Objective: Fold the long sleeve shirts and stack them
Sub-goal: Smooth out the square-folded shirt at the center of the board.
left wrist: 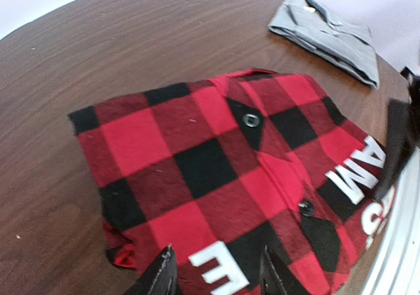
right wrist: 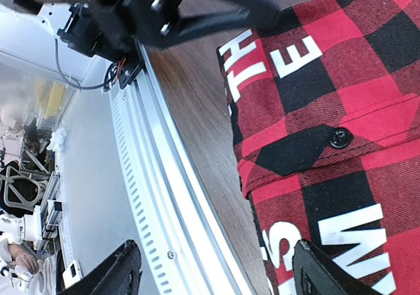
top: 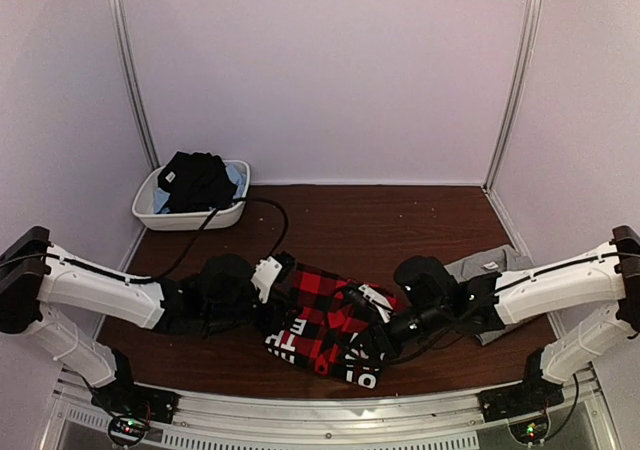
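Two shirts on wood table point(top: 400, 220): red-black check flannel point(top: 325, 325), folded, near-centre btwn both arms; grey shirt point(top: 490, 270), folded, apart at right. Left gripper point(left wrist: 216, 252) jaws spread over flannel, holding nothing. Right gripper point(right wrist: 216, 246) jaws wide, empty.

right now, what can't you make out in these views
Grey shirt: top view, right arm covers part of it.
Flannel shirt lettering: both wrist views, cut off by frame edges.
Tub contents: top view, dark heap, too small to identify.
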`<state>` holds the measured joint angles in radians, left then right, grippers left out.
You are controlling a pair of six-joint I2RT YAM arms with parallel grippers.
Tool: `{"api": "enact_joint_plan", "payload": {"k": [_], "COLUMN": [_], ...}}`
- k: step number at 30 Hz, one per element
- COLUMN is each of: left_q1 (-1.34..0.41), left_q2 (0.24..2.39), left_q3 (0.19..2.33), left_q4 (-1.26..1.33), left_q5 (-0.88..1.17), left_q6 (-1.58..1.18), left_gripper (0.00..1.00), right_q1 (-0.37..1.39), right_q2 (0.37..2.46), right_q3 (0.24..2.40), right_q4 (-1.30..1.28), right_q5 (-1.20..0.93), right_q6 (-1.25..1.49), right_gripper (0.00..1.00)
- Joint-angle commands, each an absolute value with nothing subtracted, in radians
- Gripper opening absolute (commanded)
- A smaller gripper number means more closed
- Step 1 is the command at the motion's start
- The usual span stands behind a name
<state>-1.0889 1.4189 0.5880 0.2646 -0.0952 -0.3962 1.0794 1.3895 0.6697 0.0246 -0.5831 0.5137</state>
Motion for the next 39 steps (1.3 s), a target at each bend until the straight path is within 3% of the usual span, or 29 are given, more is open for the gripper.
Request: {"api": "enact_joint_plan", "payload": {"k": [1,14,20,25,31,39], "left_q1": [-0.953,-0.871,-0.87,-0.87,-0.87,-0.864], "left_q2": [1.443,1.843,1.948,1.906,1.762,1.565], "left_q3": [0.65,1.006,1.05,1.044,1.028,0.879], "left_q4": [0.304,0.244,0.215,0.219,0.204,0.233], "left_q5": [0.054,0.22,0.222,0.19,0.09,0.115], "left_q6": [-0.372,-0.325,-0.331,-0.329,-0.336,-0.467], "left_gripper": [0.45,0.45,0.45,0.46,0.51,0.74], "right_q1": [1.114,1.131,1.131,1.131,1.119,0.922], "right_q2": [1.411,1.507,1.546,1.5,1.37,1.323], "right_q3": [0.655,0.571,0.525,0.579,0.689,0.797], "right_q4": [0.095,0.198,0.233,0.147,-0.092,-0.232], "right_q5": [-0.582,-0.59,-0.585,-0.568,-0.447,-0.378], "right_q6": [0.528,0.554,0.573,0.55,0.499,0.417], "right_gripper": [0.8,0.78,0.78,0.78,0.85,0.95]}}
